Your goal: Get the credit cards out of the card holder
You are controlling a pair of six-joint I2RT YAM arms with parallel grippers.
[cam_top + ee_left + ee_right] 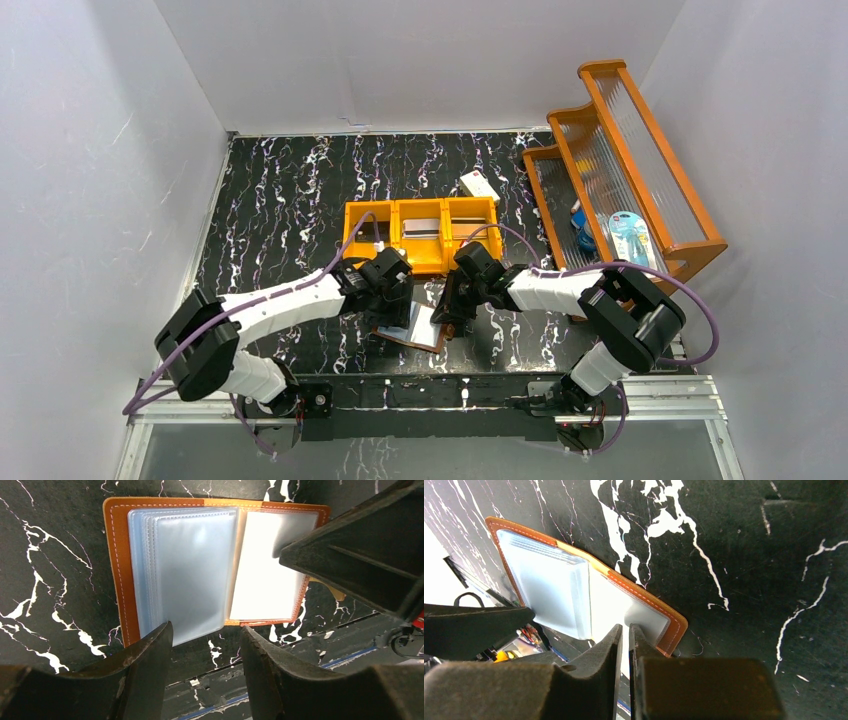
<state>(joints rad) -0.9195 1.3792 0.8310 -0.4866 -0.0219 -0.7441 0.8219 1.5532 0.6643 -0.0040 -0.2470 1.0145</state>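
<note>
Wallet [418, 325] lies open on the surface [290, 200], low centre, between left claw [393, 318] and right claw [447, 320]; a grey card [422, 229] sits in the tray [352, 228] above.

Left wrist: left claw [207, 632] spread, just below the wallet [185, 570].

Right wrist: right claw [625, 630] rests, shut, on its pale page.

A black table [280, 200] veined with white, like marble, fills the middle of the scene. Plain pale walls close it in on three sides: a left wall [90, 180], a back wall [400, 60] and a right wall [770, 150]. The seam where the back wall meets the table is slightly ragged. At the far right an orange stepped rack [640, 150] with ribbed clear panels leans against the right wall. A metal rail [680, 400] runs along the near edge. The light is bright and even, with soft shadows and a faint sheen on the table.
</note>
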